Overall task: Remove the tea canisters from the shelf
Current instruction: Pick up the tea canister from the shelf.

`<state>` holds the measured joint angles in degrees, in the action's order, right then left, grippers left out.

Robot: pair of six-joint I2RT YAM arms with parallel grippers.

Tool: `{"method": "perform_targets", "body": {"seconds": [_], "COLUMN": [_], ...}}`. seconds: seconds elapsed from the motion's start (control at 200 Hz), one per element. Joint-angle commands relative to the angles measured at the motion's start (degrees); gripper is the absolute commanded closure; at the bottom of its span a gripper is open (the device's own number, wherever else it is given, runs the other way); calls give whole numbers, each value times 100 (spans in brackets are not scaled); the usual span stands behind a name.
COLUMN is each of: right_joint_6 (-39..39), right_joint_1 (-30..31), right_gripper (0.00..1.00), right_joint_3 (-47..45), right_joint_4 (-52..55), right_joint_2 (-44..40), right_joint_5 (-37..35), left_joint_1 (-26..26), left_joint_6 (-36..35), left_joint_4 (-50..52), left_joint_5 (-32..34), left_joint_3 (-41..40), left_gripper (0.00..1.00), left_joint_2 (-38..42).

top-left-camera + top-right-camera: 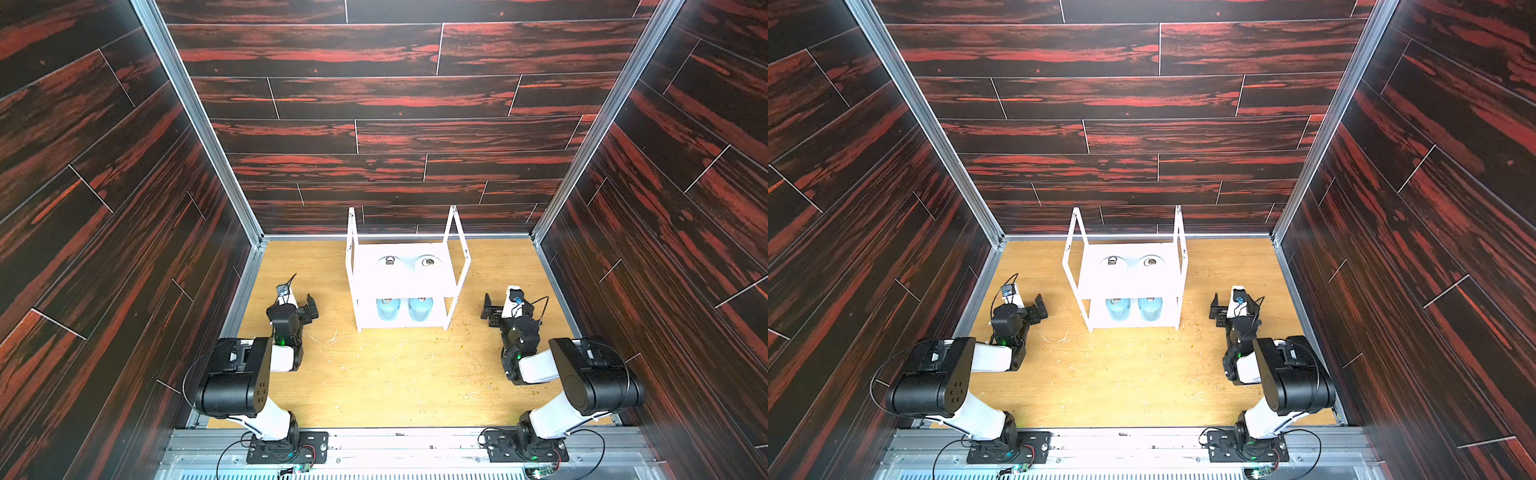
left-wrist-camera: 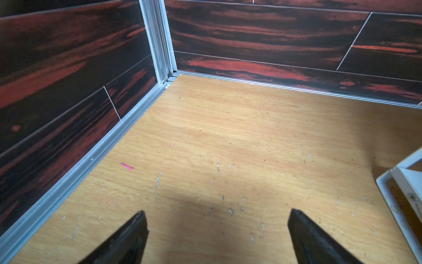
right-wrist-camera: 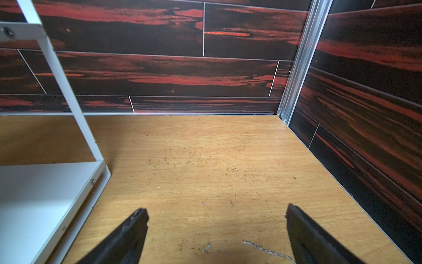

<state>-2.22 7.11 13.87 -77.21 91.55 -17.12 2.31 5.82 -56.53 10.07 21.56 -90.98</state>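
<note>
The white two-tier shelf (image 1: 401, 279) (image 1: 1129, 280) stands at the back middle of the wooden floor. Two white tea canisters (image 1: 390, 262) (image 1: 428, 262) sit side by side on its upper board. Two light blue ones (image 1: 388, 309) (image 1: 420, 308) stand on the lower board. My left gripper (image 1: 312, 308) (image 2: 217, 217) hovers open to the left of the shelf, holding nothing. My right gripper (image 1: 488, 311) (image 3: 215, 212) is open to its right, also with nothing in it. Only a corner of the shelf (image 2: 402, 182) (image 3: 45, 187) shows in each wrist view; no canister shows there.
Dark red wood-pattern walls with aluminium rails (image 1: 249, 266) close in the floor on three sides. The wooden floor (image 1: 395, 374) in front of the shelf is scratched. A small pink scrap (image 2: 126, 166) lies near the left wall.
</note>
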Motion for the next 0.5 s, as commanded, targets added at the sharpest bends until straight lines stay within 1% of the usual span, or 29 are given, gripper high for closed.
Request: {"method": "perform_targets", "body": {"seconds": [0.0, 0.225, 0.296, 0.371, 0.436, 0.496], "right_joint_6": [-7, -11, -12, -3, -24, 64], "right_joint_1": [17, 13, 18, 43, 70, 100], "right_gripper": [2, 2, 2, 2, 2, 2], "right_joint_3": [38, 46, 24, 10, 86, 333], "right_joint_4": [-80, -72, -85, -98, 351, 1353], "right_joint_2": [30, 30, 13, -78, -428, -890], "right_joint_5": [-54, -54, -45, -169, -161, -122], "left_joint_1": [34, 33, 36, 38, 33, 31], "left_joint_6": [17, 19, 23, 70, 44, 57], "left_joint_4": [59, 64, 16, 130, 582, 1245], "left_joint_5": [57, 57, 76, 200, 247, 156], "left_joint_3": [85, 89, 63, 41, 82, 169], "left_gripper": [0, 0, 5, 7, 8, 9], "left_joint_2": [24, 20, 39, 264, 720, 1210]}}
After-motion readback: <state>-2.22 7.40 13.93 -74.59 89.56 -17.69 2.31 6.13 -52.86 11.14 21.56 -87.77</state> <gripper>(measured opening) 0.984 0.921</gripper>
